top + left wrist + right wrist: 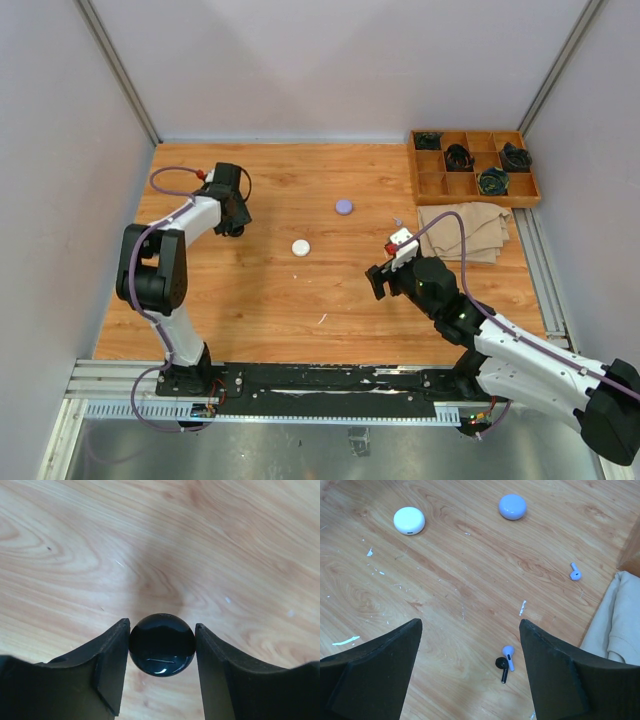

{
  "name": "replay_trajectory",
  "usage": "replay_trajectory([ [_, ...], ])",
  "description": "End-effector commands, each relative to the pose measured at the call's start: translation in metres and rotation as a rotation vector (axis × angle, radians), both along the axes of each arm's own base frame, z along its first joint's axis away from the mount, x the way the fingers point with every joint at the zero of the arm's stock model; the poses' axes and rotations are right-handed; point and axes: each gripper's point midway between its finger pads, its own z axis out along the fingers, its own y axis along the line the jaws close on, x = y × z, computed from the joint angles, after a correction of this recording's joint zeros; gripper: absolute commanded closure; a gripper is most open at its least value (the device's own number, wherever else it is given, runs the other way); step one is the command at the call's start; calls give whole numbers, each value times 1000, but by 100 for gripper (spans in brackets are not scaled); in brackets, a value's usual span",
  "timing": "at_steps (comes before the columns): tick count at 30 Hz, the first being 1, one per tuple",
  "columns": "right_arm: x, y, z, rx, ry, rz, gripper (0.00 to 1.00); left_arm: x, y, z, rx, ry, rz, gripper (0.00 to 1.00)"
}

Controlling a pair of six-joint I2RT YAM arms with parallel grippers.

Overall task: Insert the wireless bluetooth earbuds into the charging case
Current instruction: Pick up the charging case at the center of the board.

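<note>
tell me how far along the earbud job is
Done: nothing visible. In hand: the left gripper is clamped on the black case; the right gripper hangs open above a lilac earbud and black earbud lying loose. To do: those, a second lilac earbud, plus the shut white case and lilac case.

No text, brand or number can be read; perhaps some is too small
</note>
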Motion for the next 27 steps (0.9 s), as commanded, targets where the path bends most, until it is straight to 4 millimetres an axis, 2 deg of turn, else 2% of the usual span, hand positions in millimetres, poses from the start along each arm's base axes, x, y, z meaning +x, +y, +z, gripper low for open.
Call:
replay_trajectory([
  [1,0,9,14,65,-8,26,20,-7,-27,25,66,-78,-125,51],
  [11,-2,8,16,57,25,23,18,-31,-107,51,114,-253,-435,47],
  [18,-2,5,19,49,69,14,17,-57,-162,86,68,-464,-704,47],
  [23,6,-5,18,85,140,2,17,-74,-184,116,39,-632,-859,47],
  [27,11,-6,29,167,199,35,17,-89,-197,123,34,-714,-970,48],
])
